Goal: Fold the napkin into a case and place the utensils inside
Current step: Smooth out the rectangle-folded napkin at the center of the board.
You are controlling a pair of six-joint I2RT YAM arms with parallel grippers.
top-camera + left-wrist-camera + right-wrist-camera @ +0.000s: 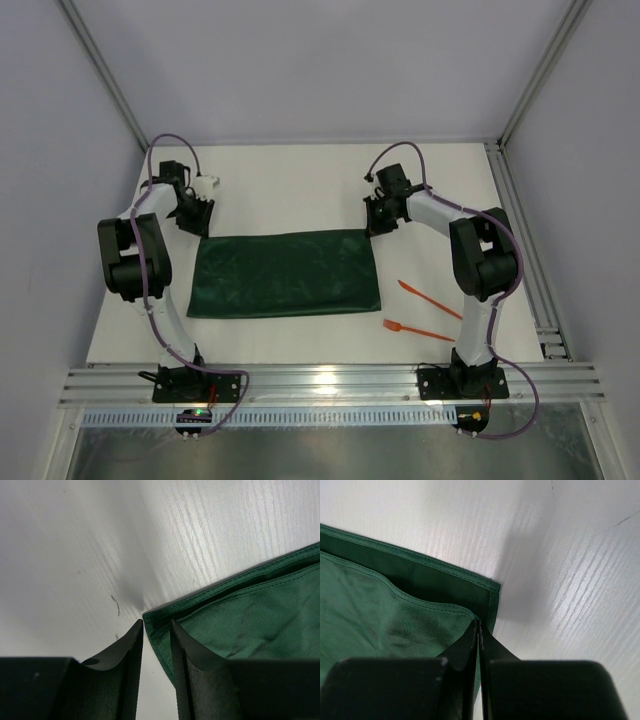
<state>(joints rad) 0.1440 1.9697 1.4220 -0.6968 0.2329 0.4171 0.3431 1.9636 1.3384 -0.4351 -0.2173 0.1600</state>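
The dark green napkin [285, 273] lies folded into a wide rectangle mid-table. My left gripper [197, 222] is at its far left corner. In the left wrist view the gripper [157, 625] is open, its fingers astride the corner of the napkin [250, 615] with a gap on either side. My right gripper [378, 220] is at the far right corner. In the right wrist view that gripper [479, 622] is shut on the upper layer's hem of the napkin [380, 610]. Two orange utensils [430, 300] [418, 330] lie on the table to the right of the cloth.
The white table [300, 190] is fenced by a metal rail [520, 240] on the right and rails [330, 380] along the near edge. The utensils lie close to the right arm's base [465, 375].
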